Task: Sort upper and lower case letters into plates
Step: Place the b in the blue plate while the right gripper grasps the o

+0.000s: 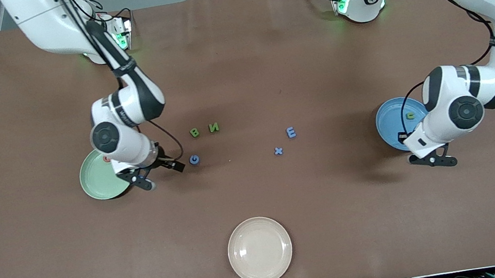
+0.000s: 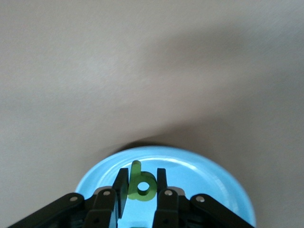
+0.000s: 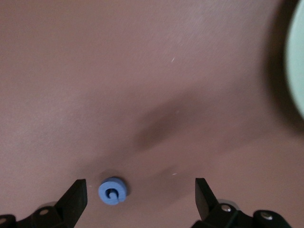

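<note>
My right gripper (image 1: pixel 164 176) is open, low over the table beside the mint green plate (image 1: pixel 97 181). In the right wrist view the blue G (image 3: pixel 113 190) lies between its spread fingers (image 3: pixel 76 197), close to one of them. A pink-red letter (image 1: pixel 106 158) lies in the mint plate. My left gripper (image 1: pixel 432 160) is over the blue plate (image 1: pixel 390 127), shut on a green p (image 2: pixel 141 185). Another green letter (image 1: pixel 410 115) lies in the blue plate. Green B (image 1: pixel 194 132), green N (image 1: pixel 214 127), blue E (image 1: pixel 291 132) and blue x (image 1: pixel 278 151) lie mid-table.
A cream-beige plate (image 1: pixel 259 250) sits near the table edge closest to the front camera. The mint plate's rim (image 3: pixel 297 61) shows at the edge of the right wrist view. The blue plate (image 2: pixel 204 180) fills the lower part of the left wrist view.
</note>
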Tool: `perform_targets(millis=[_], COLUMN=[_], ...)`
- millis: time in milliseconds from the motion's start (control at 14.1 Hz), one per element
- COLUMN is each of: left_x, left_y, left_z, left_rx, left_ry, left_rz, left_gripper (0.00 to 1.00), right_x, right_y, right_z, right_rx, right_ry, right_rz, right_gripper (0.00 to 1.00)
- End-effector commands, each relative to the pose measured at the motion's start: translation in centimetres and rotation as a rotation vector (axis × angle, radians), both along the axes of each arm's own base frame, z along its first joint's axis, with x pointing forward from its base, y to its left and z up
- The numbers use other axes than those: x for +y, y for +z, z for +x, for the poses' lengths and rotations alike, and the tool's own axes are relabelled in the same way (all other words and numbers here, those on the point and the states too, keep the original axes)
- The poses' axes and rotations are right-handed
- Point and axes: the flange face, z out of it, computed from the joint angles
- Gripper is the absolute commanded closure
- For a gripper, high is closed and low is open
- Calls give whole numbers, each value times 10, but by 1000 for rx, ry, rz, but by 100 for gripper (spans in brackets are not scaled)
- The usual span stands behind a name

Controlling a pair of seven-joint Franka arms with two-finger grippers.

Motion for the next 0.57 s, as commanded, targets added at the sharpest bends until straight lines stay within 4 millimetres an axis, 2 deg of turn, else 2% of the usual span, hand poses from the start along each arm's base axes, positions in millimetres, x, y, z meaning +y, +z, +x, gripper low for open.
perform_targets(millis=[0,213,427,498], left_x=[13,17,17,17], left_y=[-13,-26,-32,-31], left_z=[-7,-11,-12,-11], left_rx=[18,40,40,40], left_ry=[-39,-52,-54,-65], left_rz=[-4,-12,-17,-18], left_gripper=[94,94,91,86], right_x=[23,38,53,58], right_y=[-15,-39,-52,-55], right_z=[-5,-13,-12,-12], right_rx=[-17,-21,-11,-9], right_ry=[-57,-76,-103,-106], right_rz=[-4,-16,-24,-26], right_gripper=[0,2,6,10])
